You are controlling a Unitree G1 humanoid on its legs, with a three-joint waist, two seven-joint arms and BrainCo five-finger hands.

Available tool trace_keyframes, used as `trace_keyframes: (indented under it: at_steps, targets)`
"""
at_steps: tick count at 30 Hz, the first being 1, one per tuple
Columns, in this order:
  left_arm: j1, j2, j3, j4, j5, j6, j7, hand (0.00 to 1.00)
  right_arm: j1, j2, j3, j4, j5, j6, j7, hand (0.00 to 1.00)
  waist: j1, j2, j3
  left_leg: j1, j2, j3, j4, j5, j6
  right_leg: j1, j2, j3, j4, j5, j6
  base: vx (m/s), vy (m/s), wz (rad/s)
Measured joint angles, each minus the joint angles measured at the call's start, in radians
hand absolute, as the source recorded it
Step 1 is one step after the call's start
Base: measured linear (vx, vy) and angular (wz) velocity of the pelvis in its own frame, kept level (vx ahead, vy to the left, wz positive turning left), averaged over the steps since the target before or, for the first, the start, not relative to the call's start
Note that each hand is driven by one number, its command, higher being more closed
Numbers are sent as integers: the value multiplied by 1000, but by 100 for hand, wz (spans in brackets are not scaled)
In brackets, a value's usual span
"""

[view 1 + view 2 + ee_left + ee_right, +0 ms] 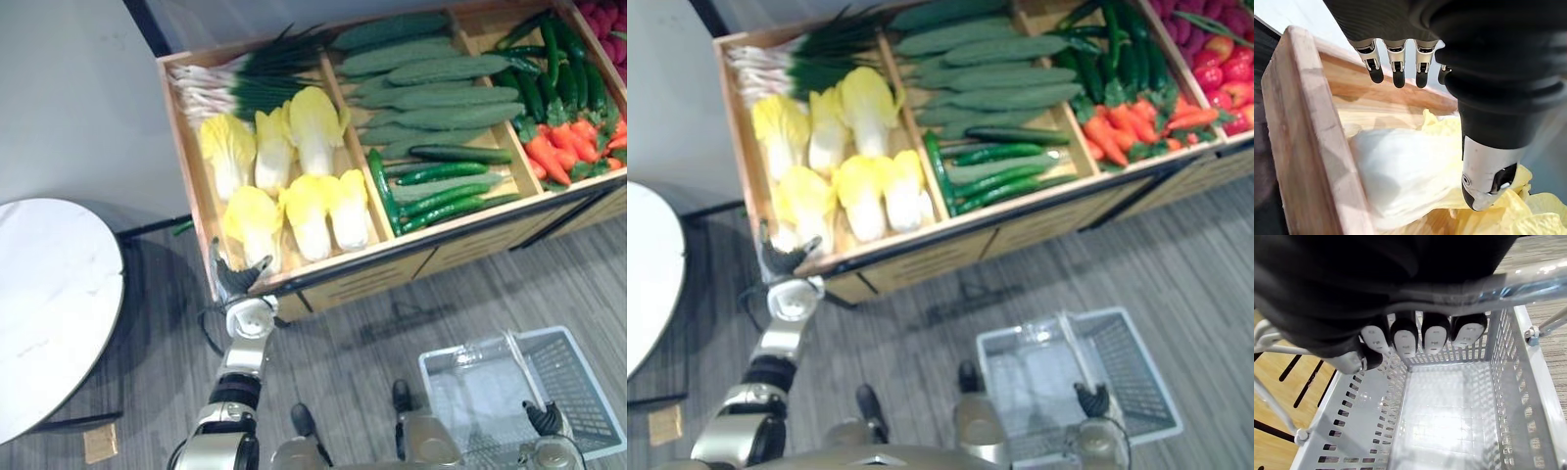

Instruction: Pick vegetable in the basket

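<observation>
I am looking down from the head camera at a wooden crate (188, 166) of vegetables: spring onions and pale yellow cabbages in the left bay, cucumbers in the middle, carrots and peppers at two o'clock. My left hand (238, 279) is hovering at seven o'clock, at the crate's front left corner, with its fingers (1396, 68) straight and spread and its thumb (1484, 181) apart, holding nothing. The nearest cabbage (253, 220) is lying just past it, toward twelve o'clock, against the crate's front wall; I cannot tell whether the thumb is touching its leaves. My right hand (547, 419) is curling round the clear handle (517, 357) of a white plastic basket (588, 382) at five o'clock, well apart from the crate and holding no vegetable yet. I am judging the risks: the fingers may be catching the wooden wall instead of sliding beside the cabbage, or closing on loose leaf tips alone, so the head slips or tears free while crossing to the basket.
</observation>
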Motion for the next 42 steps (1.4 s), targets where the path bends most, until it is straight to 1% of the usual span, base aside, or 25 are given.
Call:
trace_keyframes:
  at_steps: [6,8,9,12,17,20,23,25,26,27,28,33,36,42]
  targets:
    - [-36,0,10,74,-1,4,0,0,-17,1,0,0,8,0,-2,100,1,1,9,-21,4,22,0,1,-2,-31,7,15,2,4,-3,25,-13,-8]
    - [-46,1,13,82,0,7,9,0,-24,1,0,0,8,0,-2,100,2,0,10,-22,6,29,0,1,-2,-41,10,26,3,5,-4,36,-20,-17]
    - [-74,1,23,105,0,7,17,0,-30,2,0,0,28,0,-2,100,1,2,16,-26,8,33,0,2,-4,-47,13,29,3,6,-5,37,-27,-12]
    - [-103,1,40,132,1,11,18,0,-36,2,1,0,34,0,-3,100,1,2,23,-29,12,41,0,4,-6,-54,18,33,4,8,-7,21,-22,-8]
    - [-165,25,74,216,74,37,29,0,-52,2,5,0,35,-5,-5,100,0,4,33,-36,15,64,0,4,-8,-79,23,56,13,11,-8,19,-14,-15]
    - [-185,41,82,254,117,66,31,0,-54,1,11,1,36,-16,-6,100,-1,3,34,-37,15,81,0,4,-8,-93,22,72,19,12,-7,24,-5,-15]
    - [-187,44,88,265,149,77,33,0,-60,-7,33,4,37,-16,-7,100,-4,3,34,-37,14,85,0,4,-8,-96,22,77,20,13,-6,12,-12,-7]
    - [-195,46,88,268,169,95,31,0,-67,-9,44,7,37,-19,-7,100,-4,1,35,-37,14,85,0,4,-9,-97,22,78,20,15,-5,0,0,0]
    - [-201,48,88,281,195,105,28,0,-73,-12,52,11,37,-25,-7,100,-4,-1,37,-37,14,86,0,3,-9,-98,22,79,20,16,-6,0,0,0]
    - [-205,50,87,287,201,108,27,0,-74,-14,57,12,37,-27,-7,100,-4,-2,37,-37,14,86,0,3,-9,-99,22,80,20,17,-5,-7,-11,-3]
    - [-213,53,87,298,223,113,25,100,-79,-17,70,15,37,-34,-6,100,-4,-4,38,-37,14,89,0,3,-10,-100,22,82,19,19,-5,-5,-9,-5]
    - [-216,86,85,305,259,119,20,100,-94,-19,92,14,36,-43,-6,100,0,-6,40,-38,14,106,0,2,-10,-109,23,91,17,27,-4,-3,-10,-7]
    - [-216,94,80,314,274,119,19,100,-96,-37,118,13,36,-46,-4,100,0,-6,40,-38,14,107,0,2,-10,-106,20,94,8,33,-3,6,-7,-2]
    - [-219,114,68,332,274,115,16,100,-104,-38,119,13,35,-46,-4,100,-1,-6,40,-37,13,107,0,2,-10,-102,19,96,2,37,-2,10,-5,0]
